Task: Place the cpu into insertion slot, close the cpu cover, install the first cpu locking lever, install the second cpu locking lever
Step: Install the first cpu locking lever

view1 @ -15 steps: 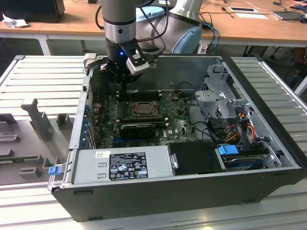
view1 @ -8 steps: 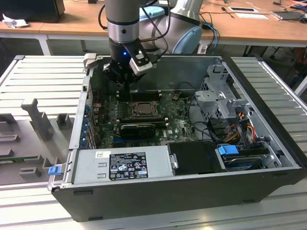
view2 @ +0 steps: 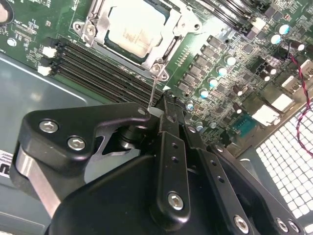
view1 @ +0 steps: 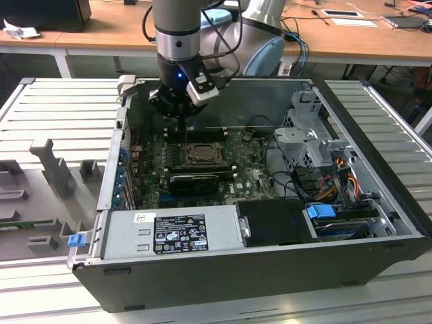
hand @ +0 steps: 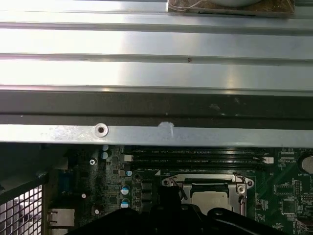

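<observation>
Nearest in the exterior view, the open black PC case (view1: 270,273) holds a grey metal power-supply box (view1: 216,226) w/ a white label, print too small to read. Further in, the silvery square cpu (view2: 134,29) sits in the black insertion slot (view2: 169,45), w/ the dark-silver cpu cover (view2: 188,22) frame lying over it. The black gripper (view2: 160,110), jaws narrow, pinches the tip of a thin wire locking lever (view2: 153,90) standing at the socket corner.

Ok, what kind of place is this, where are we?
Probably an indoor robotics lab or workshop: a robot arm reaches into an open computer case set on a slatted metal bench, with wooden desks carrying cables and papers behind.
</observation>
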You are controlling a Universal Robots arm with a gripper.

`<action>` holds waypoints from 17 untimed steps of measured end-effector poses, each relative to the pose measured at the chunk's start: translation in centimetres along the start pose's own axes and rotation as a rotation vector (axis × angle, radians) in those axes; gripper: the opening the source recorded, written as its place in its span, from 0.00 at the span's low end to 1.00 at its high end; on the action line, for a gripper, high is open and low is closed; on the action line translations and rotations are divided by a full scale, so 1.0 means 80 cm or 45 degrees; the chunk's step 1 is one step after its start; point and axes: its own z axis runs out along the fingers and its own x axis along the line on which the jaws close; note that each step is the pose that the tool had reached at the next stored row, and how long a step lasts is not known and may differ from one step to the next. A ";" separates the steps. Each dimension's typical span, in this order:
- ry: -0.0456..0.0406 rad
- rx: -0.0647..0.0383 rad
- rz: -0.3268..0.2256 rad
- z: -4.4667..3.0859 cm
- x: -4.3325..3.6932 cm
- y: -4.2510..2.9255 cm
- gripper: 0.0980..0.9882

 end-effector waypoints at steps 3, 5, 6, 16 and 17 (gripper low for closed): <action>0.000 0.000 0.000 0.0000 -0.002 0.0000 0.01; 0.000 0.000 0.000 0.0001 -0.004 0.0000 0.01; 0.000 0.000 0.000 0.0001 -0.005 -0.0001 0.01; 0.000 0.000 0.000 0.0002 -0.015 -0.0002 0.01; 0.000 0.000 0.000 0.0002 -0.016 -0.0002 0.01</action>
